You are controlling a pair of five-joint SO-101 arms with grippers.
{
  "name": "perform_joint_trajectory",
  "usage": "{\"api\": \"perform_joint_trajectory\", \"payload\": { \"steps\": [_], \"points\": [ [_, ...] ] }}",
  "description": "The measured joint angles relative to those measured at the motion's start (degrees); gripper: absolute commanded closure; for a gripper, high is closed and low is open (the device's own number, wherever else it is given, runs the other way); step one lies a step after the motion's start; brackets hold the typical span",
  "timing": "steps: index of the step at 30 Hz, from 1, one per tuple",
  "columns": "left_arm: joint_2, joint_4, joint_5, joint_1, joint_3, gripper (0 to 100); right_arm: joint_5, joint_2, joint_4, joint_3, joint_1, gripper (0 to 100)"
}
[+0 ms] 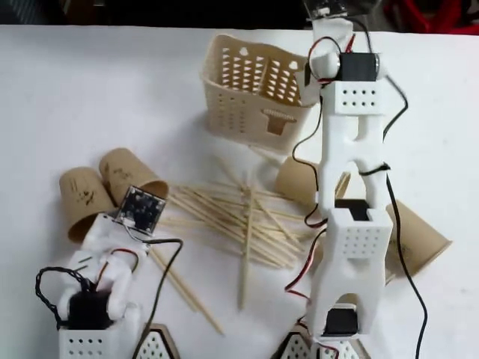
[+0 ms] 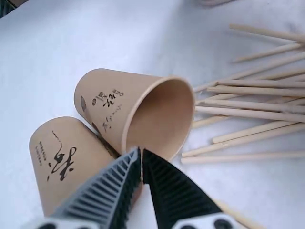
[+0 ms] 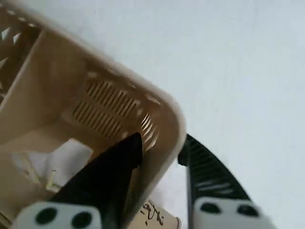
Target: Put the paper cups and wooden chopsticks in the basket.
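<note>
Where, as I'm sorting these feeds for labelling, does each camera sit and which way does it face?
High view: fixed above the table, looking down on the basket, paper cups and chopsticks; both arms show, left arm by the cups, right arm stretched to the basket.
Left wrist view: on the left wrist, looking along the left claw, shut at a cup's rim.
Right wrist view: on the right wrist, looking past the open right claw astride the basket wall.
Shared: high and left wrist views both show cups and chopsticks.
</note>
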Motion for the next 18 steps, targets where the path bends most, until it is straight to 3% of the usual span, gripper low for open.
{"api": "perform_joint_trajectory", "payload": {
  "steps": [9, 18],
  "points": [
    [0.0, 0.0, 0.0, 0.0, 0.0, 97, 0.4, -8.1, 5.5, -0.9, 0.3, 84.6],
    [0.0, 0.0, 0.0, 0.0, 0.0, 97, 0.4, -27.9, 5.7, 22.3, 0.8, 84.6]
  ]
}}
